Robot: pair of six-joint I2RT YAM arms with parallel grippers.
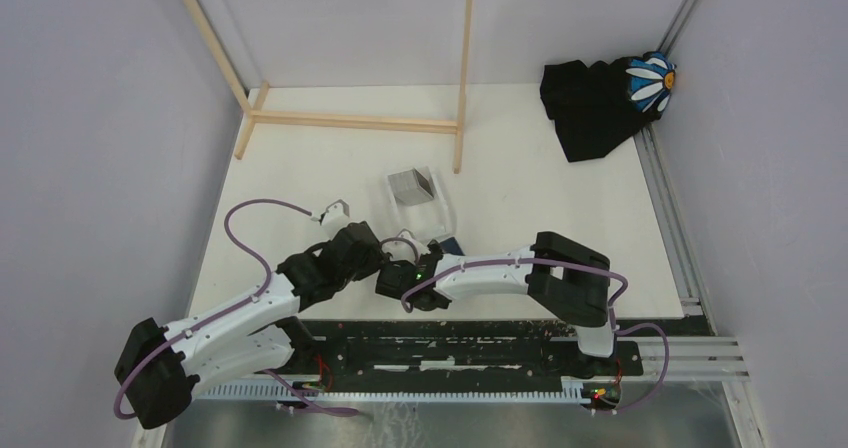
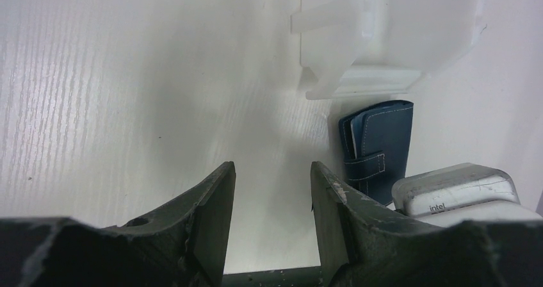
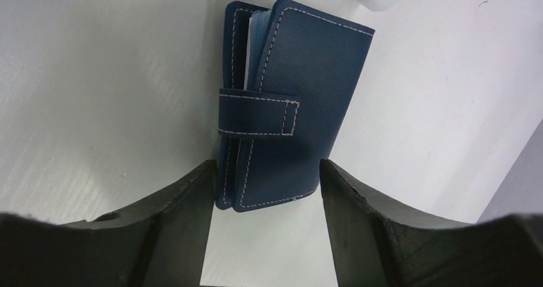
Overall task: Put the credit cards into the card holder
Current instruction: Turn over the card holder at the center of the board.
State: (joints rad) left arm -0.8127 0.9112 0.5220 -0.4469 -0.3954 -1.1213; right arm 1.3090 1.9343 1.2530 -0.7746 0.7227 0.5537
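Observation:
The card holder (image 3: 288, 101) is a navy-blue wallet, folded with its strap closed, lying flat on the white table. My right gripper (image 3: 266, 172) is open, and the wallet's near end lies between its fingertips, close against the left finger. The wallet also shows in the top view (image 1: 451, 243) and in the left wrist view (image 2: 378, 149). My left gripper (image 2: 272, 172) is open and empty over bare table, just left of the wallet. A silvery-grey stack of credit cards (image 1: 411, 185) sits in the clear plastic box (image 1: 428, 208) beyond the wallet. Both grippers meet near the table's middle: left (image 1: 398, 251), right (image 1: 435, 255).
The clear box (image 2: 358, 43) stands right behind the wallet. A wooden frame (image 1: 355, 121) crosses the far part of the table. A black cloth with a daisy print (image 1: 600, 103) lies at the far right corner. A metal rail (image 1: 670, 218) runs along the right edge.

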